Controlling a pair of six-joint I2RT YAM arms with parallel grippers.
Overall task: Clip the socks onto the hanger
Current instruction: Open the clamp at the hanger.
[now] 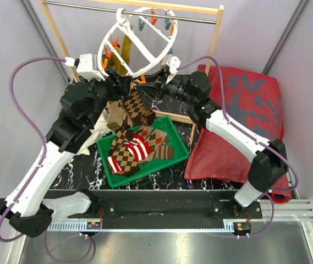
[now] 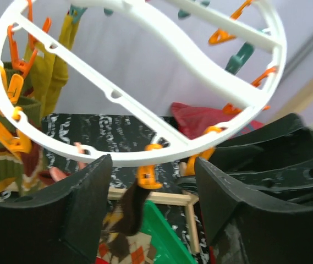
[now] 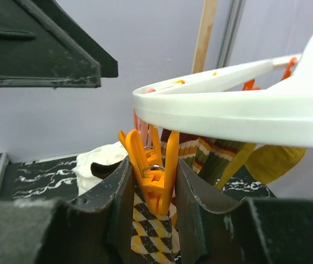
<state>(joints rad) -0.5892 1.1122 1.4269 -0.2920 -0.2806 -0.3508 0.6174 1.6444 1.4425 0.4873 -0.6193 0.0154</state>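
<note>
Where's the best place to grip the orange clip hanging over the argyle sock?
Pinch the orange clip across its two splayed upper levers, one jaw on each side, coming in under the white ring: they form a V above the spring, so squeezing likely opens it.

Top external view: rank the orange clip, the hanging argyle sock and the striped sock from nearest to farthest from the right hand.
1. orange clip, between the fingers of the right hand.
2. hanging argyle sock, just under the clip.
3. striped sock, farther down in the green tray.

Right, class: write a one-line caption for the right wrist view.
Jaws grip an orange clip beneath the hanger, argyle sock hanging below.
</note>
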